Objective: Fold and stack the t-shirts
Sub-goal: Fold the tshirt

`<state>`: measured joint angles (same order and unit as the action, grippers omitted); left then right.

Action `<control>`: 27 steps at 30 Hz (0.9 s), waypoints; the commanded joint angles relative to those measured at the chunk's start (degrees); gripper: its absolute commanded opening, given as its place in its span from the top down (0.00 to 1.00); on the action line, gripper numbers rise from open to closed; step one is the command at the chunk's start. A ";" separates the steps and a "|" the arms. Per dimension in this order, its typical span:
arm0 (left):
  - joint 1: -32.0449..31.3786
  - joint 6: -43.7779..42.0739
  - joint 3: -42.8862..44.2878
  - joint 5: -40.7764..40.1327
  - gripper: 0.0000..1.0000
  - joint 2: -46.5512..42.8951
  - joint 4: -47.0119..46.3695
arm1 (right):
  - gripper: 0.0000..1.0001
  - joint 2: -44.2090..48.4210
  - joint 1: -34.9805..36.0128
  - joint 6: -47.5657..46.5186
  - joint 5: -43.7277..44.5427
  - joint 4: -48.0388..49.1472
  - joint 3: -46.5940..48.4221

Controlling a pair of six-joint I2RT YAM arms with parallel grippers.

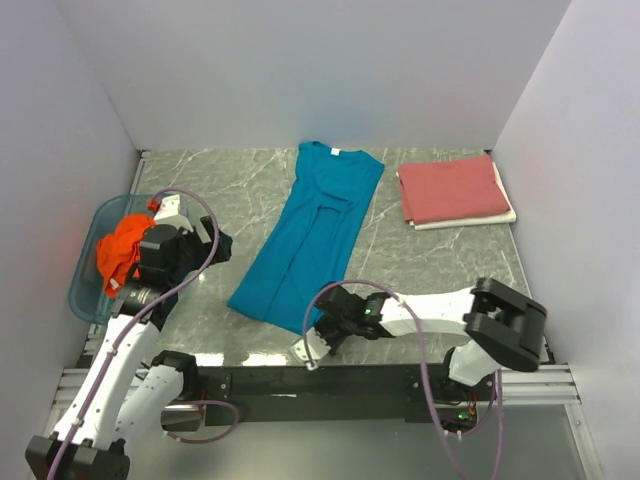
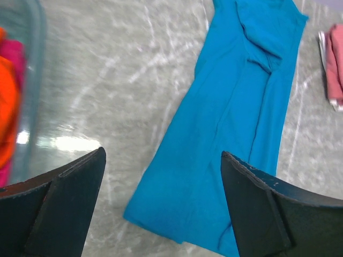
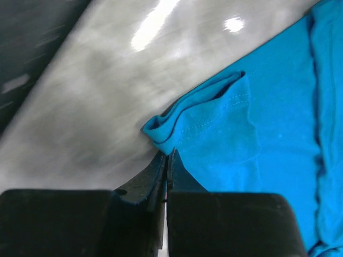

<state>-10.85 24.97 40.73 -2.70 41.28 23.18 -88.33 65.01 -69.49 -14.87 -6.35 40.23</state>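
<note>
Top view: red and white t-shirts (image 1: 455,190) folded far right on the table (image 1: 210,190), teal t-shirt (image 1: 310,240) narrowed lengthwise mid-table, orange t-shirt (image 1: 120,250) heaped in tub (image 1: 80,300). Left wrist: left claw (image 2: 162,155) wide, empty. Right wrist: right claw (image 3: 166,158) pinched shut on the teal hem corner; seemingly two done, two left

No writing, brand, number or sign can be read in any of the three views. The teal t-shirt (image 1: 310,240) shows a small pale patch at its collar, too small to tell whether it carries print. The folded red t-shirt (image 1: 452,188), the orange t-shirt (image 1: 120,250) and the blue tub (image 1: 76,288) show only plain colour.
</note>
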 commanded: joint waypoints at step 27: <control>-7.96 8.96 37.02 14.91 0.34 68.56 -7.45 | 0.42 39.65 -32.89 22.72 -7.88 -13.96 -6.84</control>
<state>-18.92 36.05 69.58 12.78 103.83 15.27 -48.75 37.89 -58.81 -20.84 -26.76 30.81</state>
